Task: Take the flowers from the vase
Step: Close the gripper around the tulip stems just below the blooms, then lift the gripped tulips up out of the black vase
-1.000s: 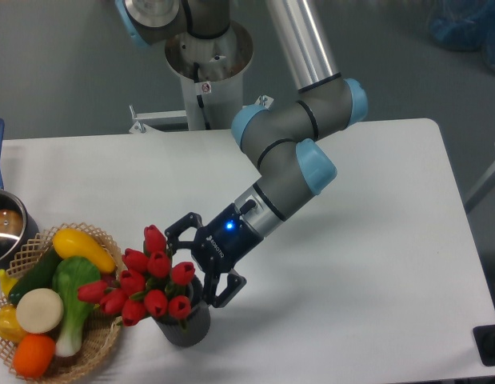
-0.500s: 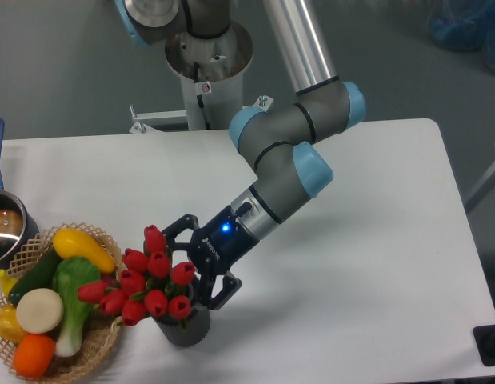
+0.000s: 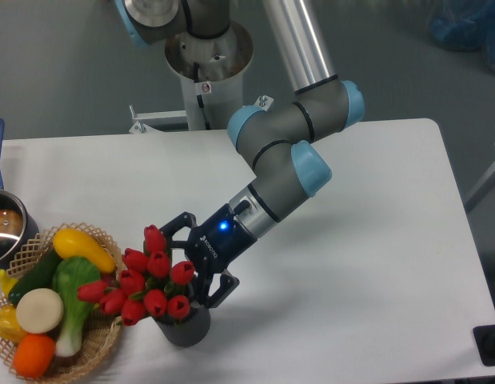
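The flowers [image 3: 149, 282], a bunch of red tulip buds, stand in the dark grey ribbed vase [image 3: 184, 329] near the table's front edge. My gripper [image 3: 192, 262] reaches in from the upper right and is open. One finger sits behind the top buds and the other lies just right of the bunch above the vase rim. The rightmost buds lie between the fingers, which do not look pressed on them. The stems are hidden behind the buds and gripper.
A round wicker basket [image 3: 103, 341] of toy vegetables touches the bunch on its left. A metal pot [image 3: 3, 228] with a blue handle stands at the left edge. The arm's base column [image 3: 207, 72] rises behind the table.
The gripper has crept a little to the left, closing in on the bunch. Its fingers stay spread. The flowers and vase have not moved.
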`<control>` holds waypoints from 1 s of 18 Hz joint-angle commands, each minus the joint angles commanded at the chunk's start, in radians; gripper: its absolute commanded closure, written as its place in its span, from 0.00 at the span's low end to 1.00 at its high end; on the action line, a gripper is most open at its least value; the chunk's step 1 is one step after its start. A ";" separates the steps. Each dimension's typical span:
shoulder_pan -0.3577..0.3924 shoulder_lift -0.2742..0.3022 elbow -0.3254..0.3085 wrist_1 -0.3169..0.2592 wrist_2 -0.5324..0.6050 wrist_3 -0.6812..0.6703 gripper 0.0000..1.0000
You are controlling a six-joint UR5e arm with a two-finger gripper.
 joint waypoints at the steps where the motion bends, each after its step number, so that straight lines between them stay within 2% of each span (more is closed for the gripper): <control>1: -0.003 0.000 0.003 0.000 -0.002 0.000 0.00; 6: -0.003 -0.003 0.005 0.000 -0.003 0.000 0.01; 7: -0.003 -0.002 0.003 0.000 -0.005 0.000 0.10; 10: -0.003 0.005 0.008 0.000 -0.006 0.000 0.18; 13: -0.003 -0.003 0.008 0.000 -0.006 0.000 0.34; 16: -0.003 -0.006 0.009 0.000 -0.006 0.000 0.38; 18: -0.003 -0.009 0.012 0.000 -0.006 0.000 0.48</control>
